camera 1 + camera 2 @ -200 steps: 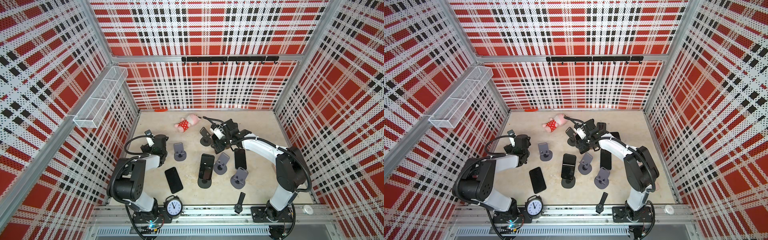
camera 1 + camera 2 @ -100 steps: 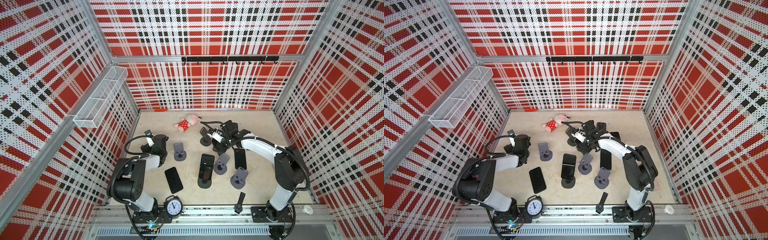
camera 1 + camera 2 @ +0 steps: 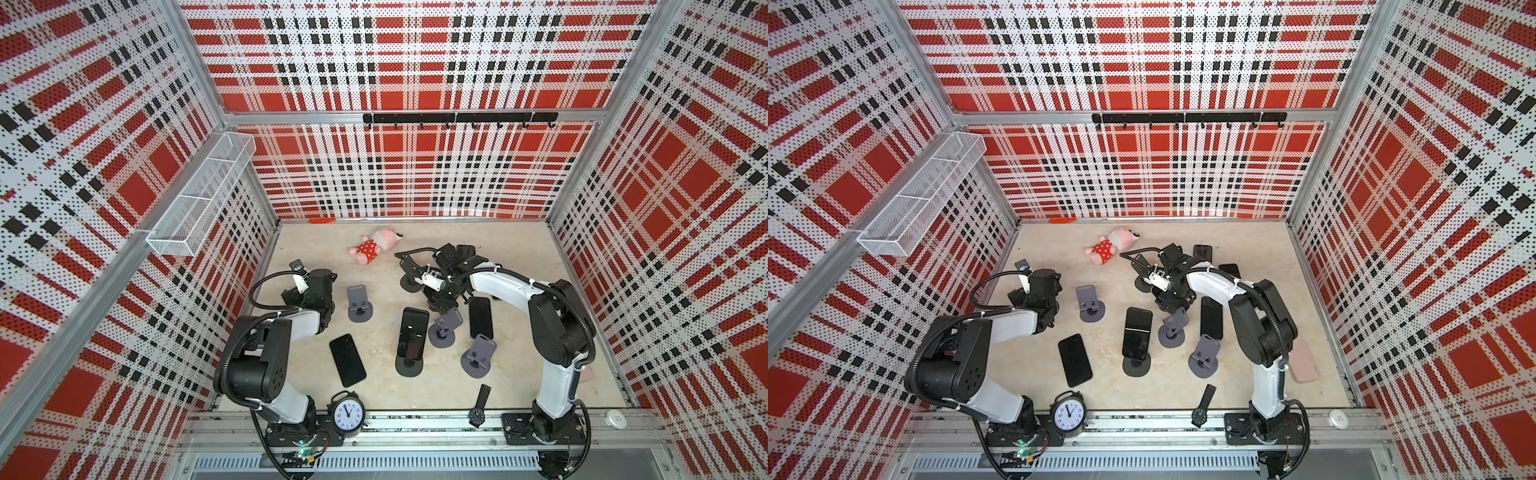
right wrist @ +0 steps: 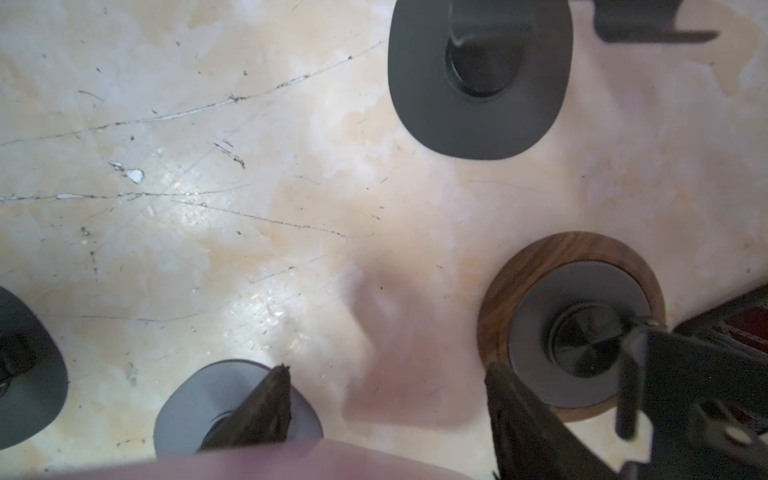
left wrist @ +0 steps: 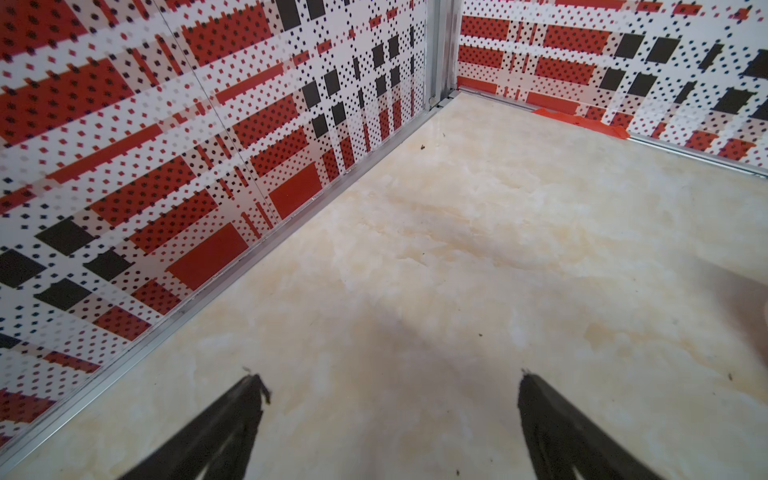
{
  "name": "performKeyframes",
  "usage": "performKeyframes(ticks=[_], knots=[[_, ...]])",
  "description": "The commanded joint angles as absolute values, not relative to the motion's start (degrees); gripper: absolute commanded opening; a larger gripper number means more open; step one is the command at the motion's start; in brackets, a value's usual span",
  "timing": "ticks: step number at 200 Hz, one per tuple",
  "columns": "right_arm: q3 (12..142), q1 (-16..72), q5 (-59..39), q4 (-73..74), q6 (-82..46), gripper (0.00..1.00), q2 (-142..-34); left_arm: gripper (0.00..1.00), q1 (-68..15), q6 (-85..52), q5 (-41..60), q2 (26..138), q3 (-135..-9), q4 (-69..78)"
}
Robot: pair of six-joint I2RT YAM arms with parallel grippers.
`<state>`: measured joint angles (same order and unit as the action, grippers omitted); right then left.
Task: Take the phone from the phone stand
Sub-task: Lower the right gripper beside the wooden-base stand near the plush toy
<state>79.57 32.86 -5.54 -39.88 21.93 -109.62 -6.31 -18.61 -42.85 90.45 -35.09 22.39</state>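
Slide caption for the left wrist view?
Left gripper open over the cream tabletop, facing a corner of the plaid walls.

Right claw [image 4: 388, 370] slightly nearer front.

Left pincer [image 5: 390, 377] spread wide, arm folded; right pincer [image 4: 387, 368] clamped, arm stretched toward centre.

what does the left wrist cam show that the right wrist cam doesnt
Only the left wrist view: plaid walls, red tape at a wall's foot, and the open left claw over bare table. Only the right wrist view: a gray stand base, a wood-rimmed stand base, and a blurred pink thing between the right claw's fingers. Both: the pale marbled table top.
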Motion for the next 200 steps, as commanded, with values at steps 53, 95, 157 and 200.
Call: performKeyframes(ticks=[53,95,157,200], knots=[[82.7,35.0,-1.7,-45.9,26.3,0.62,-112.9,0.98,-5.9,-18.5,-43.1,90.9,-36.2,22.4],[85.7,36.0,-1.4,-49.2,25.9,0.65,-116.0,0.98,-5.9,-18.5,-43.1,90.8,-36.1,22.3],[87.5,37.0,3.2,-51.5,26.3,0.68,-120.6,0.98,-5.8,-18.6,-43.1,91.0,-36.3,22.2],[88.2,37.1,2.6,-51.9,26.7,0.7,-122.0,0.98,-5.8,-18.6,-43.1,91.0,-36.3,22.1]])
